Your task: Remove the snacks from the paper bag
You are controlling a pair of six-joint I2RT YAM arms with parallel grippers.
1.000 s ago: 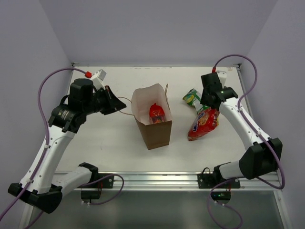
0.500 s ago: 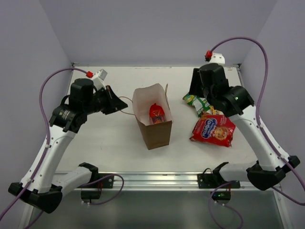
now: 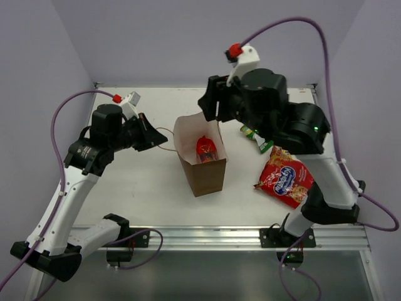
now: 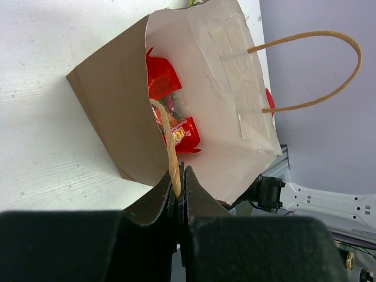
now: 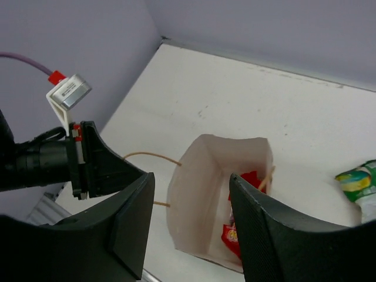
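My left end effector (image 4: 178, 176) is pinched narrow on one loop handle (image 4: 168, 138) of the paper bag (image 3: 203, 172), holding it from the bag's left side. Nearest to me on the right, a red crinkly bag (image 3: 285, 182) lies flat on the white surface (image 3: 144, 188), well apart from the paper bag. The paper bag stands upright mid-surface, mouth open, and I can see a red packet (image 3: 207, 149) down inside against its pale wall. Just beyond, to the right, a green-yellow packet (image 5: 358, 179) lies partly hidden behind my right arm. Farthest out, my right end effector (image 5: 191, 179) hangs above the bag's far rim, fingers spread wide, holding nothing.
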